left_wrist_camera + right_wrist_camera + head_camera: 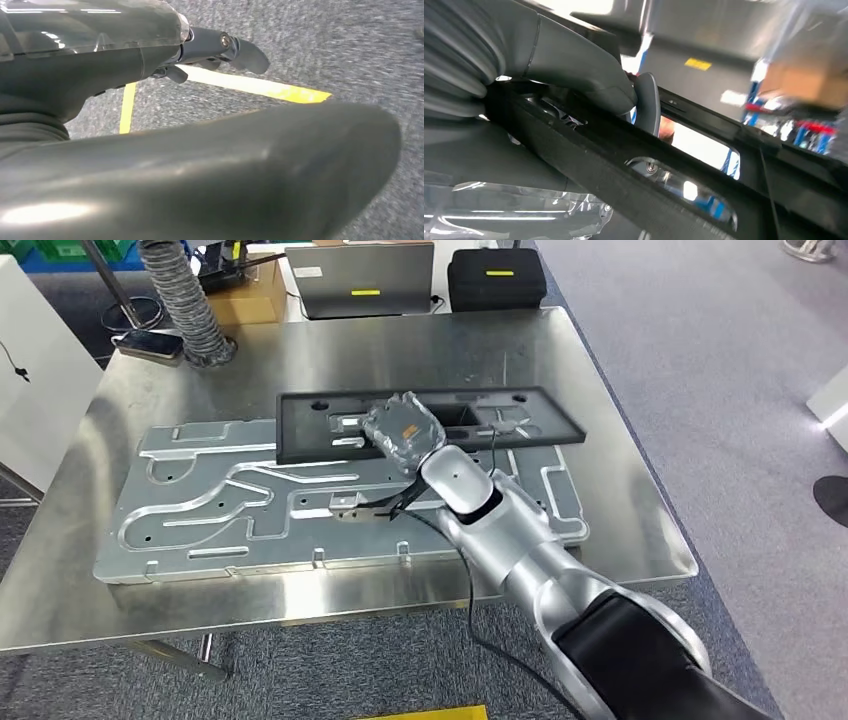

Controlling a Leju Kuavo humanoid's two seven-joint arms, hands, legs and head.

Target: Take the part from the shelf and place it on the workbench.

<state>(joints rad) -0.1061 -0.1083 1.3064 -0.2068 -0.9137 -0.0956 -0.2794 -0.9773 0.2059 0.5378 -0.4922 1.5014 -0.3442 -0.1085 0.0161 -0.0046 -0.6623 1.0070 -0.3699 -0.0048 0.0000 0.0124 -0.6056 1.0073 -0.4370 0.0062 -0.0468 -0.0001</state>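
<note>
The part is a long black rectangular frame [520,425] with cut-outs. It is held above the far side of a large machined aluminium plate [200,500] on the steel workbench [330,350]. My right hand [402,432], under a clear plastic cover, sits on the frame's middle. In the right wrist view its thick grey thumb [574,65] lies over one edge of the black frame [589,155] and a dark fingertip shows on the other side, so the hand grips it. My left hand [100,55] hangs over grey carpet, its fingers [245,52] holding nothing.
At the bench's far edge stand an open laptop [360,278], a black case [495,278] and a cardboard box [245,295]. A ribbed hose [190,300] comes down at the back left beside a phone [150,343]. Yellow tape [250,85] marks the floor.
</note>
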